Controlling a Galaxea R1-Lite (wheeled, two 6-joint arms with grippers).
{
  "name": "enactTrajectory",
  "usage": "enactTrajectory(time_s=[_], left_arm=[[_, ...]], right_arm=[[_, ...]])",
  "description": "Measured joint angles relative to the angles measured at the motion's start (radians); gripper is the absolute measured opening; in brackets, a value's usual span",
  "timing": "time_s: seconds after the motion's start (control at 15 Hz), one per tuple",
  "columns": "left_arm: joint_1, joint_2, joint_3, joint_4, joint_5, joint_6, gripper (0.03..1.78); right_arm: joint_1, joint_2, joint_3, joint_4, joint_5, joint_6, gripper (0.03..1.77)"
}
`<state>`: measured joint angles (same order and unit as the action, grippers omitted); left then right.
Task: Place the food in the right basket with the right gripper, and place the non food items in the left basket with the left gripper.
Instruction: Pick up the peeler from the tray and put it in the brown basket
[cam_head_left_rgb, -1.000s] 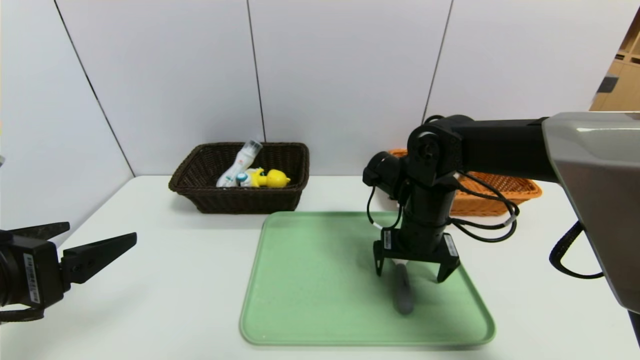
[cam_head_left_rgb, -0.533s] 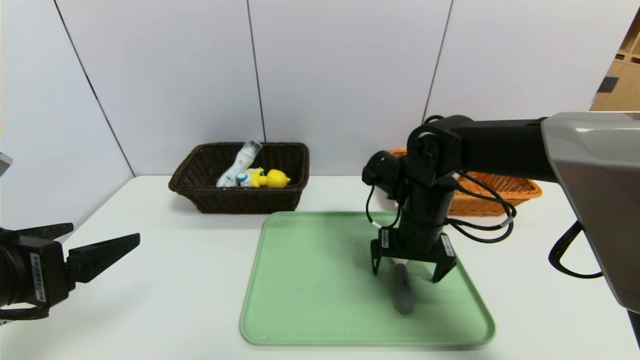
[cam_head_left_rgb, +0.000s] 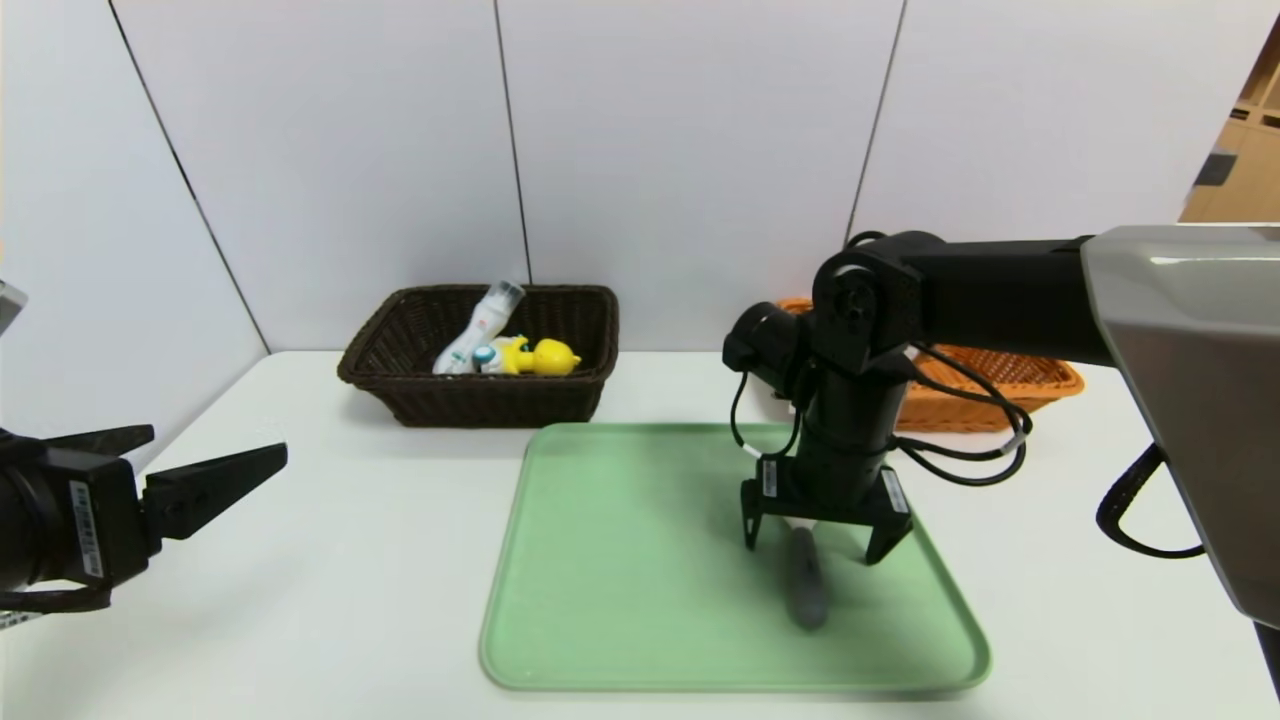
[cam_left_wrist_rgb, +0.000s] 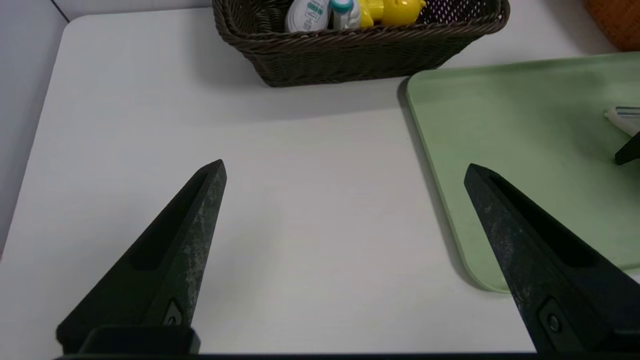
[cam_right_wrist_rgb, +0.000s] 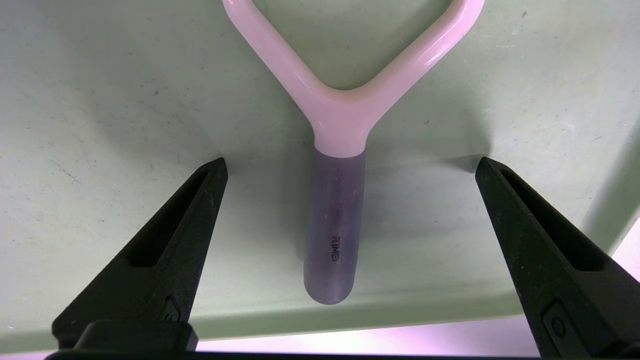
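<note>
Starting at your left, the left gripper (cam_head_left_rgb: 205, 465) hovers wide open over bare table (cam_head_left_rgb: 330, 560); bottle (cam_head_left_rgb: 478, 325) and duck toy (cam_head_left_rgb: 530, 356) lie in the left basket (cam_head_left_rgb: 470, 400). The right gripper (cam_head_left_rgb: 818, 545) straddles the peeler (cam_head_left_rgb: 805, 590) on the green tray (cam_head_left_rgb: 620, 560), fingers spread, hiding its head. The arm blocks much of the right basket (cam_head_left_rgb: 1010, 385).

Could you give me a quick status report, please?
Right hand open, straddling grey-handled white peeler on green tray. Left hand open, idle over white table. Nothing in the way.
</note>
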<state>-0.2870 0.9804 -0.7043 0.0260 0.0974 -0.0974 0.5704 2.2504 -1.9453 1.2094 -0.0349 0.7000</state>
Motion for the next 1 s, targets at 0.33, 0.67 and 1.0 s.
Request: enactTrajectory(time_s=[0.33,0.67,1.0], left_arm=[[0.0,0.011,0.003,-0.007,-0.001,0.0,1.69],[0.0,0.012,0.004,-0.006,-0.002,0.0,1.69],[0.001,0.012,0.005,-0.006,-0.002,0.0,1.69]], right_arm=[[-0.001,0.0,0.0,0.002,-0.001,-0.001,1.71],[-0.002,0.001,0.0,0.002,-0.001,-0.001,1.71],[-0.003,0.002,0.0,0.002,-0.001,0.0,0.96]])
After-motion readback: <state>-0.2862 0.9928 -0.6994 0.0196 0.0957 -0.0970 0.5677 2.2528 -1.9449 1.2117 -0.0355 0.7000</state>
